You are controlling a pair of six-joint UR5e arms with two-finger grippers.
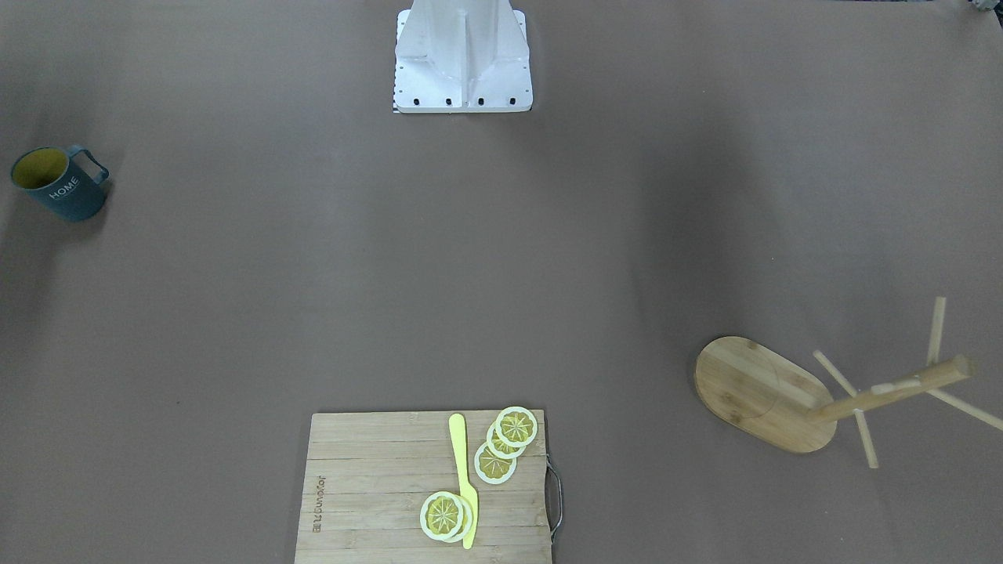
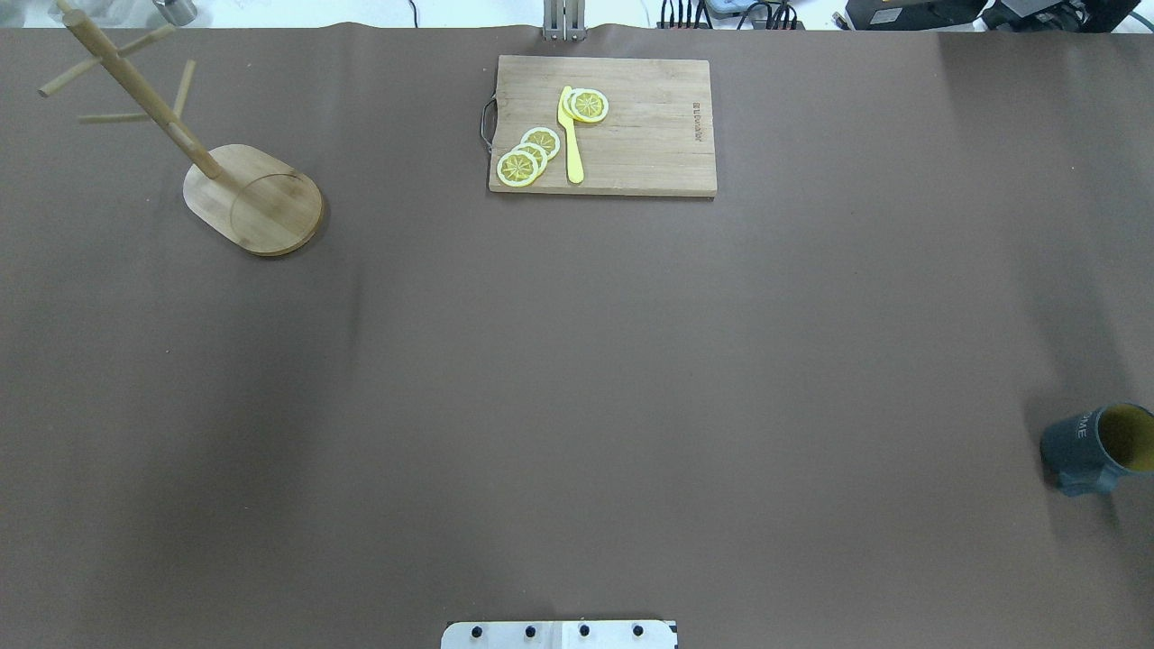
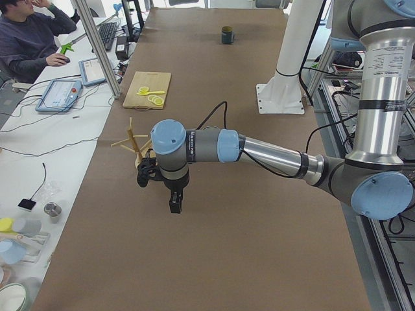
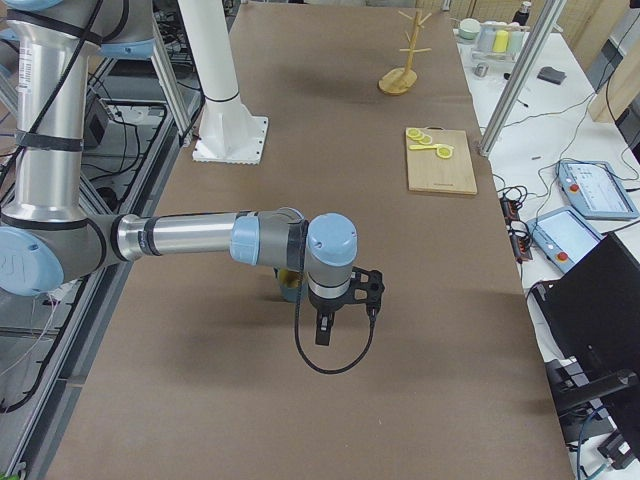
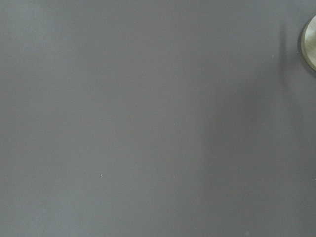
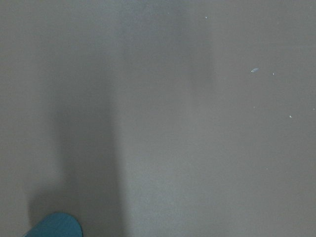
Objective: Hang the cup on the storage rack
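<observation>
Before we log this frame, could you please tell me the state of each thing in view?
cup: upright on the table, unhung
storage rack: upright, pegs bare
cutting board: flat, holding lemon slices and knife
left gripper: raised, opening cannot be told
right gripper: raised, opening cannot be told

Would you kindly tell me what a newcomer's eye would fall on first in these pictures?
The dark teal-blue mug with a yellow inside stands alone near the edge of the table on the robot's right. Toward the far left corner stands the light bamboo mug tree, its pegs bare. At the far edge's middle, a rectangular wooden cutting board carries yellow lemon slices and a yellow knife.
</observation>
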